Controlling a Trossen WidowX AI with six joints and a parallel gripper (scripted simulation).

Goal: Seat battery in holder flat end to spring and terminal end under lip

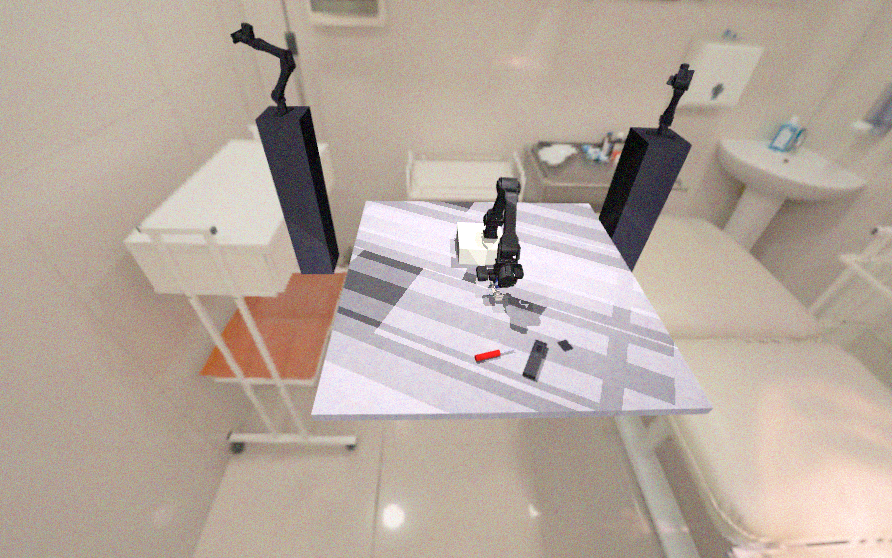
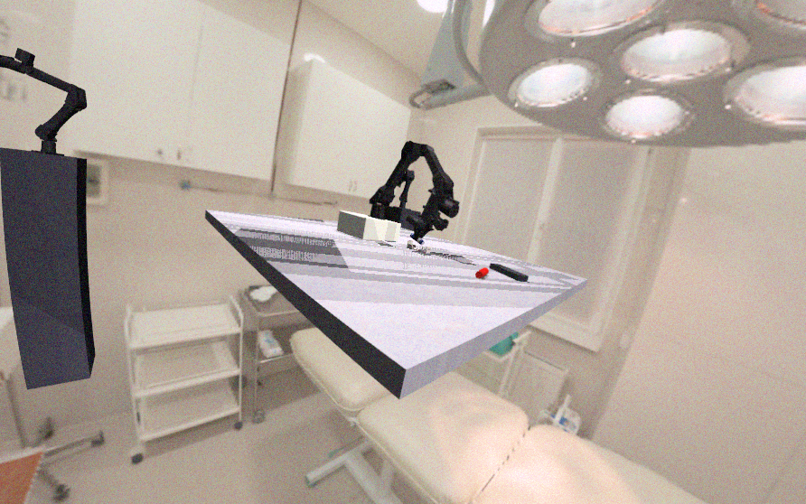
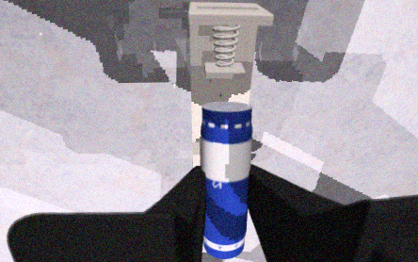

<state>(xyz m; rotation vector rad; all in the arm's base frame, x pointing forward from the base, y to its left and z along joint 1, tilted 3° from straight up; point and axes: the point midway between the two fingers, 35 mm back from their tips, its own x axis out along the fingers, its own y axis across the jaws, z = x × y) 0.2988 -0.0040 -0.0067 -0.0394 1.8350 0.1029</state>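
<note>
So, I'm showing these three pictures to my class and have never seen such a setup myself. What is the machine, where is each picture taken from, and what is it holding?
The black jointed thing is a robot arm standing on a grey-striped table. One picture looks down from above, one looks across from the side, and the third comes from a camera on the arm's wrist, looking along its fingers. The gripper is shut on a blue and white battery, whose flat end points toward a beige battery holder with a coil spring; the battery is not yet in it. On the table also lie a red-handled tool, a long dark bar, a small dark square and a white block.
</note>
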